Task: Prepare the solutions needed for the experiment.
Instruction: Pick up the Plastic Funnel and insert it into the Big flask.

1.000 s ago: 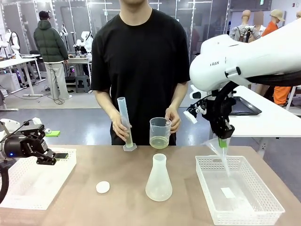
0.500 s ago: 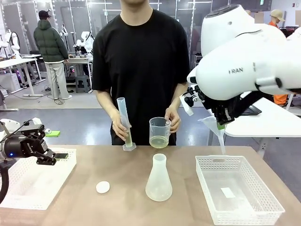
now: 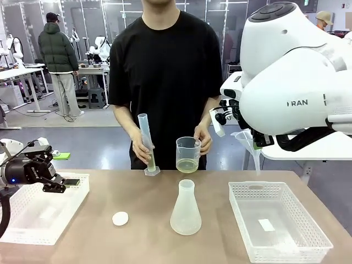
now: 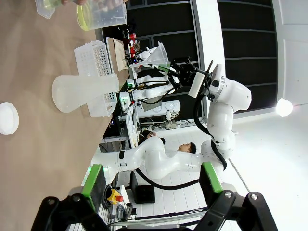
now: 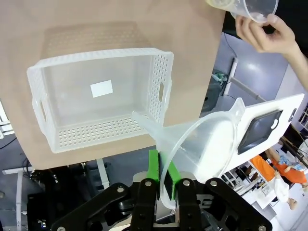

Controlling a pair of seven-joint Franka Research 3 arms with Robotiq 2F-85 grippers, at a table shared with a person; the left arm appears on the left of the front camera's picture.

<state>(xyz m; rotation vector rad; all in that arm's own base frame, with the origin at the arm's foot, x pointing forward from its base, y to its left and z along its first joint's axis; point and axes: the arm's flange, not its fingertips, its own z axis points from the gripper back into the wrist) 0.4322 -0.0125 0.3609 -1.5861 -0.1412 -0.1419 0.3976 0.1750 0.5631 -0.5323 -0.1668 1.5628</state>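
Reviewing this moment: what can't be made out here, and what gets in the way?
- Front view: graduated cylinder markings, too small; the person's hand wraps part of it.
- Front view: whether the flask holds any liquid; its wall is too cloudy.
- Right wrist view: beaker, cut off by the top edge.
- Front view: funnel rim, partly behind the right arm's white housing.

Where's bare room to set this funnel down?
Bare tabletop lies between the flask and the right basket, and between the cap and the flask. The right basket's floor holds only a small label. Crowded: the far middle, where the person holds cylinder and beaker.
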